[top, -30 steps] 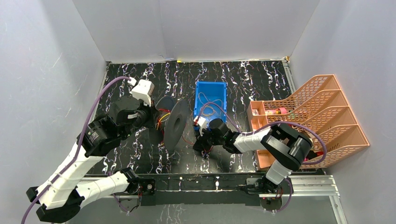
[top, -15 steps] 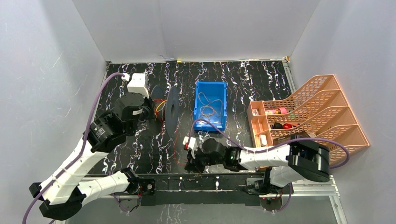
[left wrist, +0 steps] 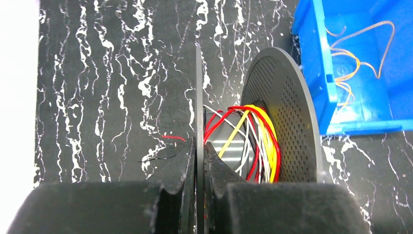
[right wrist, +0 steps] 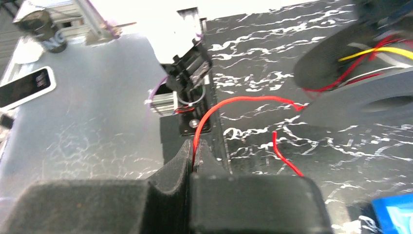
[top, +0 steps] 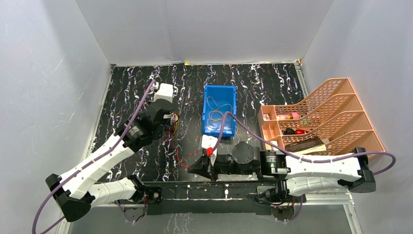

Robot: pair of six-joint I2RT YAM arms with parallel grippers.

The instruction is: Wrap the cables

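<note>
A black spool (left wrist: 287, 126) is held on edge above the marbled table, with red, yellow and white cables (left wrist: 253, 141) wound round its hub. My left gripper (left wrist: 199, 146) is shut on the thin near flange (left wrist: 198, 97). In the top view the left gripper (top: 169, 124) hides most of the spool. A red cable (right wrist: 234, 102) runs from the spool (right wrist: 360, 97) to my right gripper (right wrist: 195, 146), which is shut on it. The right gripper (top: 195, 168) sits near the table's front edge, with the red cable (top: 181, 155) stretched to it. Another loose red end (right wrist: 285, 156) lies on the table.
A blue bin (top: 205, 112) to the right of the spool holds pale tan cables (top: 217, 114). An orange file rack (top: 336, 122) with small items fills the right side. The metal rail (top: 229, 190) with the arm bases runs along the front edge.
The right gripper has pulled back from beside the spool toward the front edge, drawing the red cable out. The left arm has turned the spool.
</note>
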